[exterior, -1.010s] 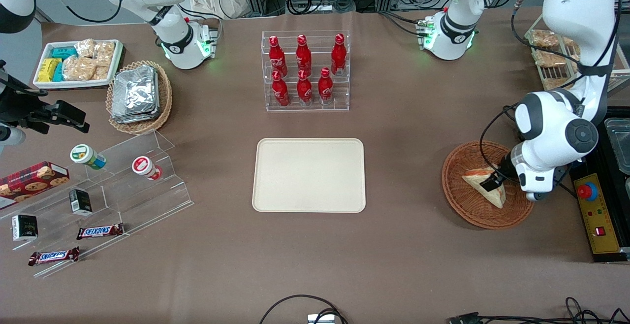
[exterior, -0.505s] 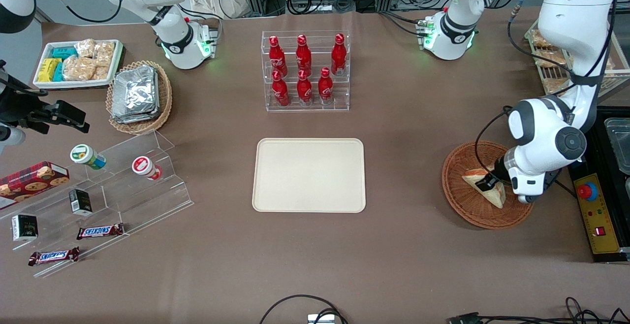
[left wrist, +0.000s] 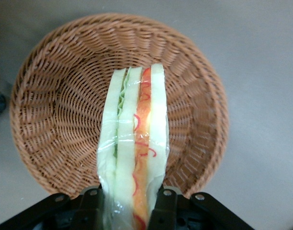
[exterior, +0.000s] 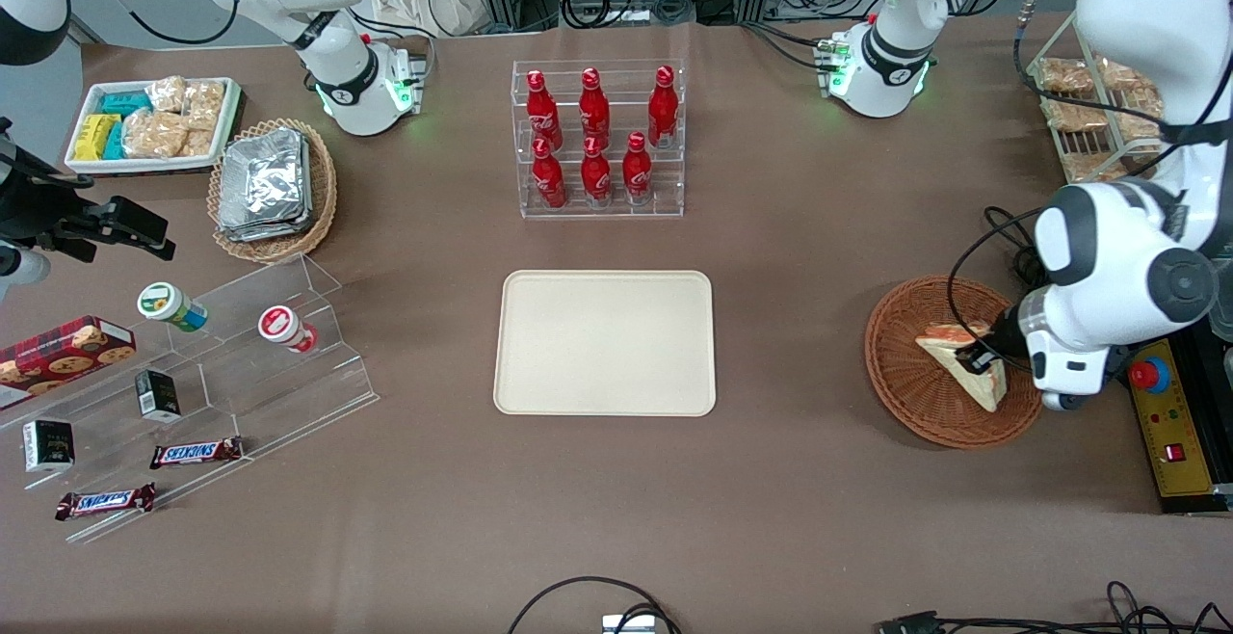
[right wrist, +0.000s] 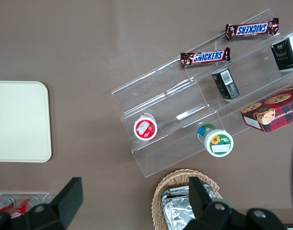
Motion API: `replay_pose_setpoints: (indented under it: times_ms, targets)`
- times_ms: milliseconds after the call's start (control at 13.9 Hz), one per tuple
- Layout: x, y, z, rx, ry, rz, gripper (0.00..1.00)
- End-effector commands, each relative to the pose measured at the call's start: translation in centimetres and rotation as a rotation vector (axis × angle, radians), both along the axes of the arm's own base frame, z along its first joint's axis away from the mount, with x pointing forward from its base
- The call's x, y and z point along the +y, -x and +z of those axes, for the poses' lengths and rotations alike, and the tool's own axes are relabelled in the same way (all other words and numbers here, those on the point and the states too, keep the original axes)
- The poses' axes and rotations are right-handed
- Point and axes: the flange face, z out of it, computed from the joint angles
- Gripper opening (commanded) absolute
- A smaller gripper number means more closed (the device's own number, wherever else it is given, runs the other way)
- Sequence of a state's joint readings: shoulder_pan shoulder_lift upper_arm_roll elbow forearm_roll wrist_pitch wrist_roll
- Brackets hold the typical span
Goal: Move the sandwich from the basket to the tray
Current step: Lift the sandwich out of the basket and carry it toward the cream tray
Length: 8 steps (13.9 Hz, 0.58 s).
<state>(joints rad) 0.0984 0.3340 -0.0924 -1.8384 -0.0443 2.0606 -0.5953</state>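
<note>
Wrist view: gripper (left wrist: 129, 203) clamped on sandwich (left wrist: 134, 148) over basket (left wrist: 55, 96); tray (exterior: 605, 343) bare.

Brown table (exterior: 819, 258) carried the beige tray (exterior: 605, 343) at its middle, a clear rack of 6 red bottles (exterior: 599, 138) farther from the front camera, the basket (exterior: 925, 393) toward the working arm's end, the gripper (exterior: 981, 356) sat over that basket, a stepped clear stand (exterior: 231, 364) toward the parked arm's end
</note>
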Motion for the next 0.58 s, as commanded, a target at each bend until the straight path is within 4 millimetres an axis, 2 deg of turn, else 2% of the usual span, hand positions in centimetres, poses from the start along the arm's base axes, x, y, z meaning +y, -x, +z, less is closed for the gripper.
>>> replay_pose_setpoints:
  times_ms: [0,144,289,361,505]
  targets:
    - [-2.2,-1.7,6.0,0.023,0.020,-0.102,0.00]
    - [-5.6,-2.3,9.9,0.019,0.040,-0.215,0.00]
    - [-10.3,-2.1,13.2,0.009,0.021,-0.298,0.00]
    - [-13.3,-1.7,14.6,0.016,0.018,-0.345,0.00]
    - [-20.2,-0.5,14.8,0.025,0.017,-0.454,0.00]
